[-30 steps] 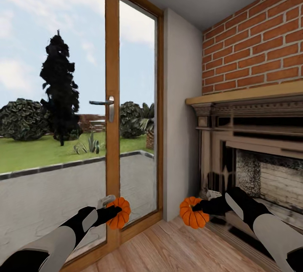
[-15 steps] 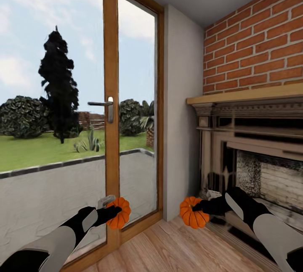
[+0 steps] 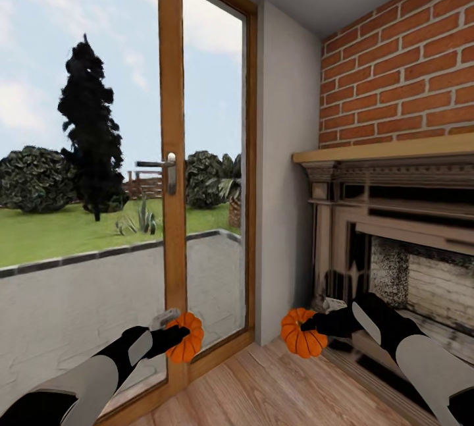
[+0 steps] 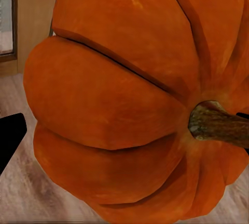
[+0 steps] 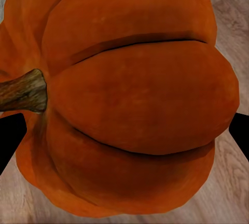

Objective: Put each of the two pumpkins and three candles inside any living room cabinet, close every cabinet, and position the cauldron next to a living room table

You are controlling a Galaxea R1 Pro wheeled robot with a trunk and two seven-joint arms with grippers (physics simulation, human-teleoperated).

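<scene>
Head view — pumpkins gripped, floor seemingly open

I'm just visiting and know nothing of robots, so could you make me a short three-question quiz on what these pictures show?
1. True or false: each gripper holds a small round ribbed orange pumpkin.
2. What stands ahead of the right gripper? A) a long dark-brown drawer unit B) an ornate stone fireplace under a red brick wall C) a grey glass table
3. Fill in: the left gripper hangs before a wood-framed glass ____ with a metal handle.

Key
1. True: left pumpkin, right pumpkin, each shown close up in its wrist view with a brown stem.
2. B
3. door
</scene>
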